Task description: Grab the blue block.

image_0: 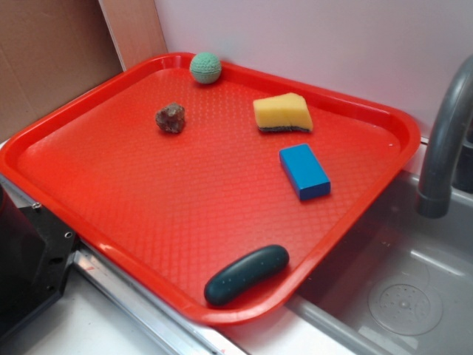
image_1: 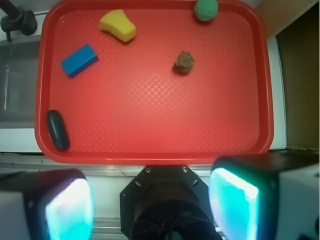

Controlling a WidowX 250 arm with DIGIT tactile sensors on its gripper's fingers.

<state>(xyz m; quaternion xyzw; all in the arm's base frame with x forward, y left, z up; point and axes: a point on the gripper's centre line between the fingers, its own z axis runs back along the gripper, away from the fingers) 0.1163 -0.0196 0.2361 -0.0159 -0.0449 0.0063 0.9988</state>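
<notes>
The blue block [image_0: 304,171] is a small bright-blue brick lying flat on the red tray [image_0: 111,192], right of the middle and just below the yellow sponge. In the wrist view the blue block [image_1: 79,60] is at the upper left of the tray [image_1: 150,130]. My gripper [image_1: 150,207] hangs high above the tray's edge, over the black robot base, far from the block. Its two fingers with cyan pads [image_1: 70,210] stand wide apart with nothing between them. The gripper does not show in the exterior view.
On the tray lie a yellow sponge [image_0: 282,113], a green ball [image_0: 205,67] at the far rim, a brown lump [image_0: 171,117] and a dark green capsule [image_0: 246,274] at the near rim. A grey faucet [image_0: 447,140] and sink [image_0: 399,296] are to the right.
</notes>
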